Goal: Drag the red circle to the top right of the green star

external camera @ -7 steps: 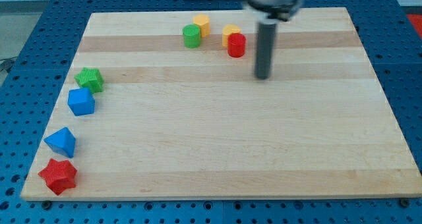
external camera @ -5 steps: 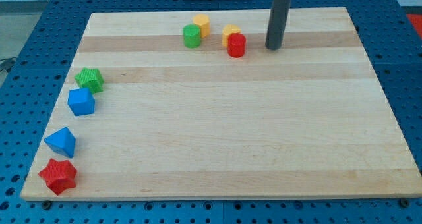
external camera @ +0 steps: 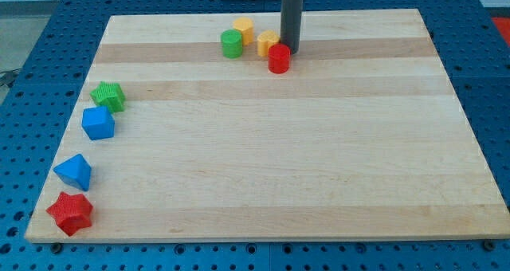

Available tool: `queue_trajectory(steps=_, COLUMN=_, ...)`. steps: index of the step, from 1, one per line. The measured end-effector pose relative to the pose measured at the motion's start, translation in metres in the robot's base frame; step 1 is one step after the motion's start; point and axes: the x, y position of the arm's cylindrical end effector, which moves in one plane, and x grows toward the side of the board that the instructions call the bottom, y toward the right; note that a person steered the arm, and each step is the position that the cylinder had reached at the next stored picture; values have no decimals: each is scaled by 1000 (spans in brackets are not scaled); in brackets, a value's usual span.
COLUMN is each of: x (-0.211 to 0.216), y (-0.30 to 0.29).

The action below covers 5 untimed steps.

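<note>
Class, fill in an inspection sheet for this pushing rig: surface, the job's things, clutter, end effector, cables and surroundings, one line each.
Surface: pale wooden board, lying flat.
Job's things: red circle near the view's top centre; green star far off at the view's left edge.
Clutter: green cylinder, two yellow blocks by the red circle; blue cube, blue triangular block and red star down the view's left side.
End effector: my tip sits just above and right of the red circle, touching or nearly so.
Cables: nothing seen.
Surroundings: blue perforated table around the board.
</note>
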Motion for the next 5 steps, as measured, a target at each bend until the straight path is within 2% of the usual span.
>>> queue_trajectory(steps=2, x=8, y=-31)
queue_trajectory(steps=4, x=11, y=3)
queue_trajectory(steps=5, x=37, y=3)
